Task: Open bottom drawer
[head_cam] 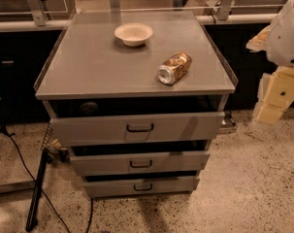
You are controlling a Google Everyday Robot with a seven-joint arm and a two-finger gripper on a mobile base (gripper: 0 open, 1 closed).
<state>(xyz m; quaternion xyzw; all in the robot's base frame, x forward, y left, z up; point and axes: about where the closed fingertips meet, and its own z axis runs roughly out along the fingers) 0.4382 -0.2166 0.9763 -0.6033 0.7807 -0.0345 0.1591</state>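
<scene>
Well, you've barely begun: the bottom drawer [175, 184] sits lowest of three, near the floor, its handle [143, 187] untouched. Your hand [270, 111] hangs off to the right, well apart from it; it's spread wide open. Reaching, gripping and pulling are all left to do.

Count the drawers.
3, stacked: top drawer under the tabletop, middle drawer below it, bottom drawer lowest. End effector hangs to their right, touching none.
</scene>
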